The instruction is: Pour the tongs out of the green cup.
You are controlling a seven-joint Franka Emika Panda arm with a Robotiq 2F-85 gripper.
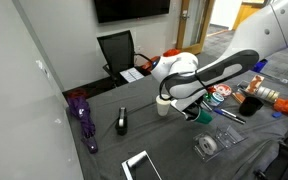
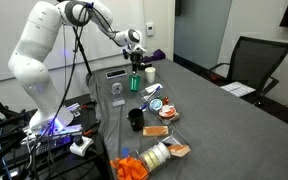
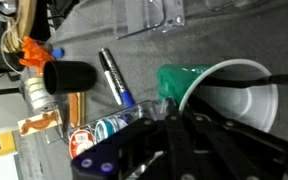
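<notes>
The green cup [image 2: 134, 86] is held above the grey table close to the white cup [image 2: 150, 73]. In the wrist view the green cup [image 3: 172, 84] shows its white rim and inside. My gripper [image 2: 136, 70] comes down from above. Its dark fingers [image 3: 168, 112] lie close together at the green cup's rim and look shut on the cup wall. In an exterior view the gripper [image 1: 192, 110] is just beside the white cup [image 1: 164, 105] and does not hide the green cup. I cannot make out the tongs in any view.
A black stapler-like device [image 1: 122, 122], a purple umbrella [image 1: 82, 116], a clear box [image 1: 210, 144] and a tablet [image 1: 141, 165] lie on the table. A black cup [image 2: 136, 119], a blue marker [image 3: 115, 78], a tin [image 2: 156, 104] and orange items [image 2: 132, 166] lie nearby.
</notes>
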